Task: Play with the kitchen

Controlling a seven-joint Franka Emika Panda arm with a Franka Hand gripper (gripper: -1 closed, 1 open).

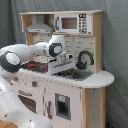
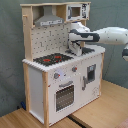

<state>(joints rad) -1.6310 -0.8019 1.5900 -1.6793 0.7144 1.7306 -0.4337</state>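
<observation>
Around you was a grey curtain backdrop (image 2: 10,60) that filled the room behind everything in both exterior views, and in the second exterior view a light wooden floor (image 2: 100,107) ran under the set.

The kitchen (image 2: 60,75) stood upright on that floor, its grey hood (image 2: 49,20) at the upper left of the second exterior view, the tile-patterned back (image 2: 52,37) below it, and the black-red hob (image 2: 52,58) on the counter's left part. Further right on top sat a toy microwave (image 1: 74,23), seen also in the first exterior view. The oven door (image 2: 64,95) and knobs (image 2: 56,76) faced you on the front panel.

Your arm (image 2: 107,36) came in from the second exterior view's right, and from the first exterior view's left. The gripper (image 2: 76,50) hung over the counter just right of the hob, above the sink (image 1: 75,75), with the dark curved tap (image 1: 85,59) beside it in the first exterior view.

The fingers were apart, but you could not tell whether they touched anything.
</observation>
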